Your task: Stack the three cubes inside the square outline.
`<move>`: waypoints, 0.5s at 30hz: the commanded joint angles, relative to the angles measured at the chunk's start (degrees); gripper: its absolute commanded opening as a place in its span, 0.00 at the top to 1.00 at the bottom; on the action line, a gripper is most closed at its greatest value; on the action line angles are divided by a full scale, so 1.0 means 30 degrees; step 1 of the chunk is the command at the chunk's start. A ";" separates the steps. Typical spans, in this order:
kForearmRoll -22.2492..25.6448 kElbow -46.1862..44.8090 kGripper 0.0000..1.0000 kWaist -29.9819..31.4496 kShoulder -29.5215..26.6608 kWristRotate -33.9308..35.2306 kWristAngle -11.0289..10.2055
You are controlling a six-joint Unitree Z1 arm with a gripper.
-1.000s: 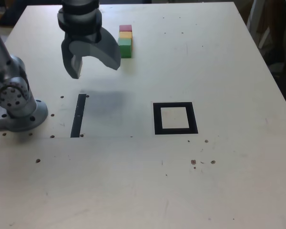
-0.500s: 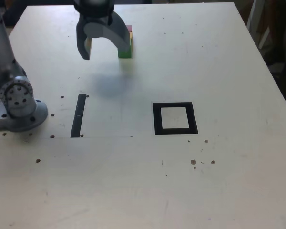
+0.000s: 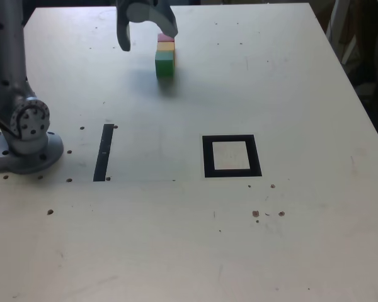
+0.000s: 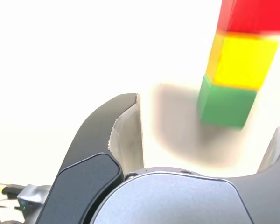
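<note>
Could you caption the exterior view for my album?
Open gripper above the table, near the red, yellow and green cubes; black square outline empty.

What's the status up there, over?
Claw open, empty. Green, yellow and red cubes in a row, outside the black square outline. Nothing seen blocking the outline.

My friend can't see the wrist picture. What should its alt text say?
Three cubes, red, yellow and green, sit in a row with yellow in the middle, and the robot's open gripper reaches toward them, holding nothing. The background is bright white.
</note>
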State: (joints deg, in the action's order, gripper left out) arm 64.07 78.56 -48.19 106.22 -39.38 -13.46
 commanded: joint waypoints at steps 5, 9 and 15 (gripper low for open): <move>0.0401 0.2055 0.04 -0.0970 0.1752 -0.0527 -0.0026; 0.0685 0.3615 0.05 -0.1586 0.3076 -0.0824 -0.0026; 0.1078 0.5458 0.06 -0.2116 0.4605 -0.1117 -0.0026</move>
State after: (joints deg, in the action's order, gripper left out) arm 66.99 94.02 -54.42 119.25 -42.56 -13.46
